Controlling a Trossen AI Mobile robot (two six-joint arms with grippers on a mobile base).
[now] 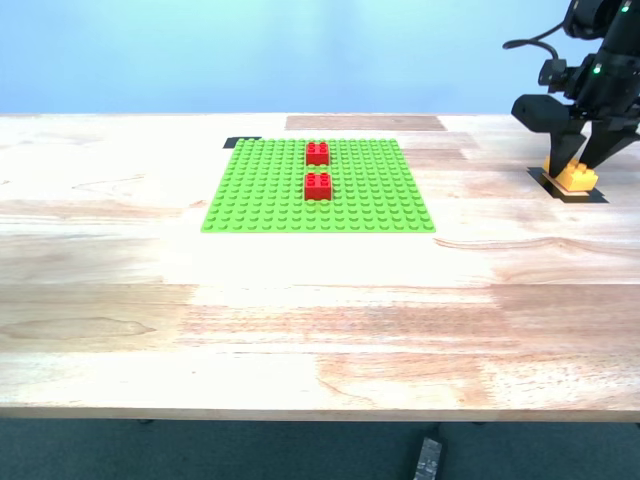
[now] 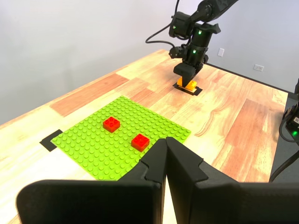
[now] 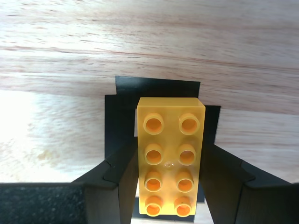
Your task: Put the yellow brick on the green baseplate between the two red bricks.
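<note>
The yellow brick (image 1: pixel 572 176) (image 3: pixel 170 163) rests on a black tape patch (image 3: pixel 154 88) at the exterior view's far right, well apart from the green baseplate (image 1: pixel 270 190) (image 2: pixel 93 144). My second gripper (image 1: pixel 577 162) (image 2: pixel 188 77) (image 3: pixel 169 156) comes down from above and is shut on the brick's long sides. Two red bricks (image 1: pixel 317 152) (image 1: pixel 318 185) stand on the plate with a small gap between them; the first wrist view shows them too (image 2: pixel 111 123) (image 2: pixel 140 142). My first gripper (image 2: pixel 166 145) hovers above the plate's edge, shut and holding nothing.
A black tape marker (image 1: pixel 240 142) (image 2: pixel 50 140) sits at the baseplate's far corner on the exterior view's left. The wooden table (image 1: pixel 320 330) stretches wide in front of the plate to its front edge. A dark object (image 1: pixel 428 460) shows below that edge.
</note>
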